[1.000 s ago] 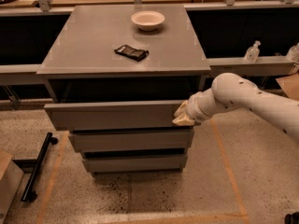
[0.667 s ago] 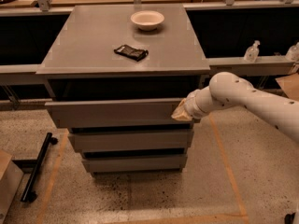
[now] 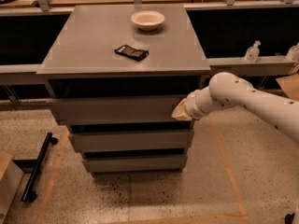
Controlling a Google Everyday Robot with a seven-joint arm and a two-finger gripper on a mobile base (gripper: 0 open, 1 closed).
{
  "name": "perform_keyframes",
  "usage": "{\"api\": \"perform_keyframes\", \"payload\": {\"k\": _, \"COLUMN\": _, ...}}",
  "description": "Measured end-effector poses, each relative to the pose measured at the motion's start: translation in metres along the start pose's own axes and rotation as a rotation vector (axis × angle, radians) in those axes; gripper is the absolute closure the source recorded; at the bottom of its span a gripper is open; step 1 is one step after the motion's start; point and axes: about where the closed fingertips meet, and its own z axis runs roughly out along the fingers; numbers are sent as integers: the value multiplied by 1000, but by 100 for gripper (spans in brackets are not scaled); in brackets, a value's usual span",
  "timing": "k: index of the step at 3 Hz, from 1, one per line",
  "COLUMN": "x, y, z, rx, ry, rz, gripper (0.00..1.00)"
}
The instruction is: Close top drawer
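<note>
The grey cabinet (image 3: pixel 126 45) stands in the middle of the camera view with three drawers. The top drawer (image 3: pixel 112 110) sticks out a little from the cabinet, with a dark gap above its plain front. My gripper (image 3: pixel 181 111) is at the right end of that drawer front, touching it, at the end of my white arm (image 3: pixel 243 97) that comes in from the right. The two lower drawers (image 3: pixel 131 140) sit below, further back.
A white bowl (image 3: pixel 147 19) and a dark flat packet (image 3: pixel 131 52) lie on the cabinet top. A black bar (image 3: pixel 37 166) and a cardboard box (image 3: pixel 7 183) are on the floor at left. Bottles (image 3: pixel 252 52) stand on a ledge at right. Orange tape lines mark the floor.
My gripper has stayed on the drawer front's right end and moved slightly left and toward the cabinet. The drawer front sits slightly further in.
</note>
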Motion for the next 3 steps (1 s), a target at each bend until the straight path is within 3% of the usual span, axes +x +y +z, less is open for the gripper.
{"api": "perform_keyframes", "payload": {"k": 3, "x": -2, "y": 4, "z": 7, "rx": -13, "ry": -2, "rz": -2, "gripper": 0}}
